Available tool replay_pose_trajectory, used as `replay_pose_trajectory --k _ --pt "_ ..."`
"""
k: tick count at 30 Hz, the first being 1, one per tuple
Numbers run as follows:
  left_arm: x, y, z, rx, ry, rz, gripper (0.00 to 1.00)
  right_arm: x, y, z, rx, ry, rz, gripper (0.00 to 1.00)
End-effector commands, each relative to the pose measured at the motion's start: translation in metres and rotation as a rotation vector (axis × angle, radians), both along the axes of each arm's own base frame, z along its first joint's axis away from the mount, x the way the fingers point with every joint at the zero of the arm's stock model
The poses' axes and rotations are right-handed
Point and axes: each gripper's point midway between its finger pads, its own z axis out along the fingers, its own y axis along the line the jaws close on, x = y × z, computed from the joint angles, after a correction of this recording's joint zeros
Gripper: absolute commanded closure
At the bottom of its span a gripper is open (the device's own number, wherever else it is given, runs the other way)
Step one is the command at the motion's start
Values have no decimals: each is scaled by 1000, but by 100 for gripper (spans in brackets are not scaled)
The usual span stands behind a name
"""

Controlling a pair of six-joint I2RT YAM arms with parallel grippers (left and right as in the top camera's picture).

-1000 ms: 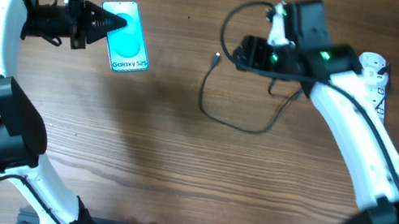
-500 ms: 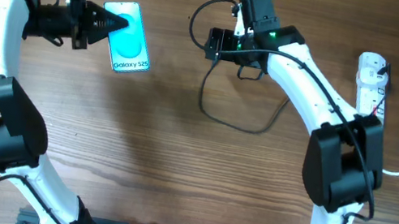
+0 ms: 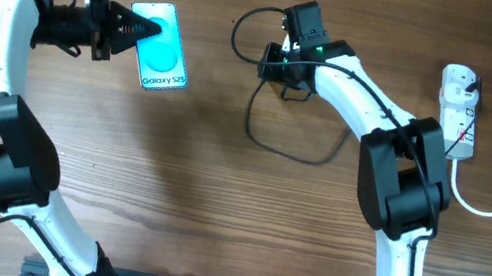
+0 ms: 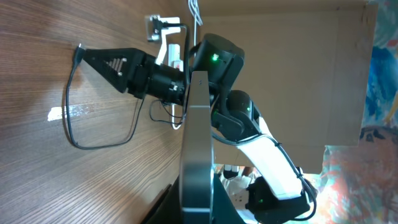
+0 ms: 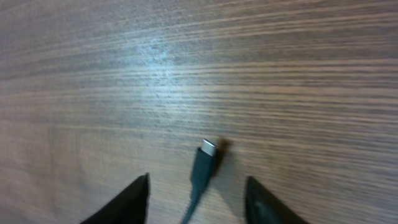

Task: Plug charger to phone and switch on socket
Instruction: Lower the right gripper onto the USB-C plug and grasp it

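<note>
Charger point(image 5: 200, 171) looked thin, limp and light, its plug tip lying on table point(image 5: 298, 74) between the parted, empty fingers of right gripper point(image 5: 198, 180), best pinched just behind that stiff tip, while left gripper point(image 3: 141, 28) was clamped on phone point(image 3: 165, 55) well apart.

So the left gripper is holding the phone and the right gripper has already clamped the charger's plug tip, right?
Not clamped. The left gripper does hold the phone, but the right wrist view shows the right gripper open, its fingers apart either side of the charger's plug tip, which lies free on the table.
</note>
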Motion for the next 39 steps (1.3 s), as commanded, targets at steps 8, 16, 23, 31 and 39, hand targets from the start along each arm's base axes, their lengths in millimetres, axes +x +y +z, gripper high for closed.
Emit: replay_pose_trajectory --k 8,16,23,31,39 --pt "4 -3 7 -33 -34 -5 96 1 4 -32 -127 -36 -24 66" --pt "3 -3 5 -19 -30 -7 96 3 2 -45 -148 -33 -32 67" --pt "3 -3 5 -19 -30 -7 96 -5 6 -61 -113 25 -47 76" --pt "3 -3 5 -18 -33 -7 96 -9 5 -63 -110 51 -62 95" --pt "4 -3 5 -18 -34 -7 96 -17 -9 -37 -204 62 -33 96"
